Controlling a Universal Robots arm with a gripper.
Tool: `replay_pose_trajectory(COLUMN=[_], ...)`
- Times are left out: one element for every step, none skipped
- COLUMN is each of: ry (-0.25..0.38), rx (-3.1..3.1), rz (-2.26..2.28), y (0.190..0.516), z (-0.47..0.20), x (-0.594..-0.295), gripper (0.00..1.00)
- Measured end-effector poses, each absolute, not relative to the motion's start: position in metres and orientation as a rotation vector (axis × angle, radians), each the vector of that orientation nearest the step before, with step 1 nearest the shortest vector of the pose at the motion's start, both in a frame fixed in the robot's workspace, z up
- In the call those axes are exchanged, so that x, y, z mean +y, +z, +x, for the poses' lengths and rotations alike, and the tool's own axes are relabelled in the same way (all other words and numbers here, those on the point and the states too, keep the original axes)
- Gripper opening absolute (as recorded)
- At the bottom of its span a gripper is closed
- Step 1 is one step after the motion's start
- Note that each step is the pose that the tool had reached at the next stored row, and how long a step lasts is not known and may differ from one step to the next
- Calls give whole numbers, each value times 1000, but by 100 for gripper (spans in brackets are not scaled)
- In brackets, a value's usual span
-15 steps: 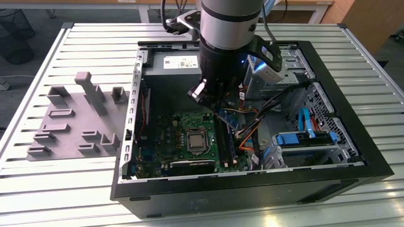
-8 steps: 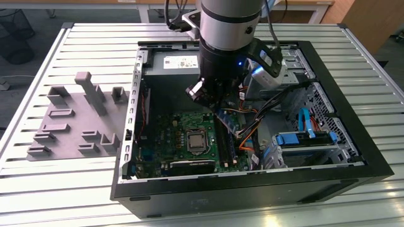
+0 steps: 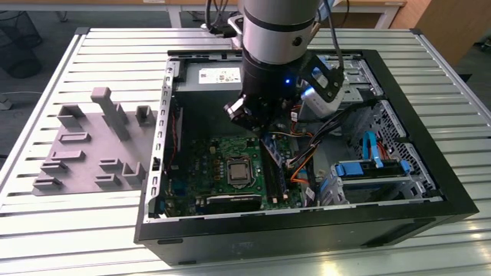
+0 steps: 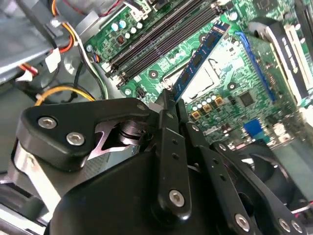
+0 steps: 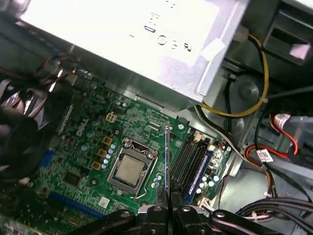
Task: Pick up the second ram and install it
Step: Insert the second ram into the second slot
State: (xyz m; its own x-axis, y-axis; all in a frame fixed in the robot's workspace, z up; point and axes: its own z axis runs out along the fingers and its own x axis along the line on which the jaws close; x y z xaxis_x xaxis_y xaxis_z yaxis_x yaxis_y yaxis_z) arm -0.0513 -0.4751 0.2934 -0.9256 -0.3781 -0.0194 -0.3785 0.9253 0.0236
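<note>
My gripper [image 3: 257, 123] is inside the open computer case [image 3: 429, 213], shut on the second ram [image 3: 272, 150]. In the second wrist view the ram [image 4: 198, 61] is a thin blue stick with dark chips, reaching out from the fingertips [image 4: 168, 98] over the green motherboard [image 4: 230, 93]. The first wrist view shows the ram [image 5: 167, 161] edge-on, hanging above the board between the processor socket [image 5: 129, 171] and the black slot rails [image 5: 188, 159], just off them. The ram is not touching the black slot rails [image 4: 161, 36].
A silver power supply [image 5: 142, 34] sits close behind the gripper. Bundled cables [image 3: 303, 164] and a drive cage with blue parts [image 3: 368, 169] lie at the exterior view's right. A grey moulded fixture [image 3: 92, 149] stands on the slatted table outside the case. A fan [image 5: 19, 132] sits beside the board.
</note>
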Motion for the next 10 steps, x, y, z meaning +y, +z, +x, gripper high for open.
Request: replay_pose_trajectory(ry=[42,42,41,41,41,41,41,40,40,40], rx=[3073,3078,3083,3087,3091,3095,3098,3101,3104,3106], rz=[-575,-547,-520,-490,-463,-435,-408,-384,-361,-340], y=[293,292,291,291,290,289,288,287,286,285], z=[-51,-51,-51,-51,-51,-51,-51,-51,-51,-51], x=[-475,-475,-475,-475,-475,-475,-475,-475,-475,-475], gripper=[14,14,14,14,14,14,14,14,14,14])
